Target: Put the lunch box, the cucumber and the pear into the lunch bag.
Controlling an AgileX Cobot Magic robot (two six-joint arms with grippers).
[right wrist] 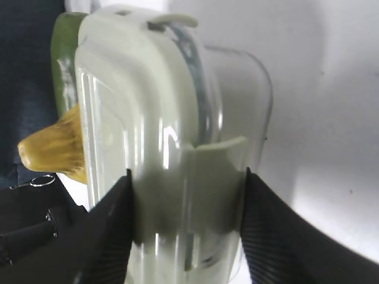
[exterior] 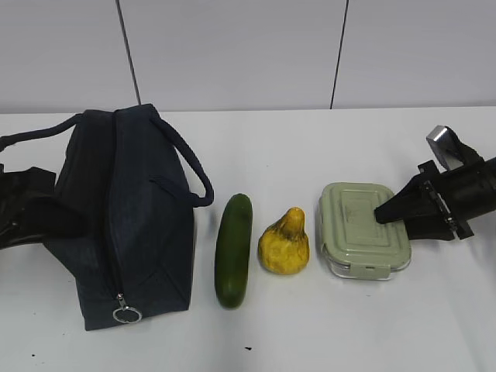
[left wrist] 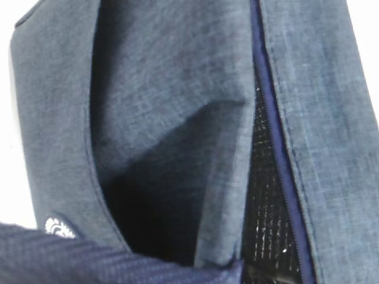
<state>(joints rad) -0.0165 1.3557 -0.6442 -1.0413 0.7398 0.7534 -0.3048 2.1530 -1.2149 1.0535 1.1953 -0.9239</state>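
Our right gripper (right wrist: 186, 228) has its two black fingers (right wrist: 109, 236) spread either side of the box (exterior: 364, 229), at its right end by the lid clip; they are gripping it. That arm reaches in low from the right edge. Our left gripper is at the bag's left side; its camera sees only navy fabric and the zipper (left wrist: 278, 148), and its fingers are pressed together. On the table (exterior: 349, 325), left to right: bag, cucumber (exterior: 233, 249), pear (exterior: 284, 243), box, near each other. Bare tabletop lies in front.
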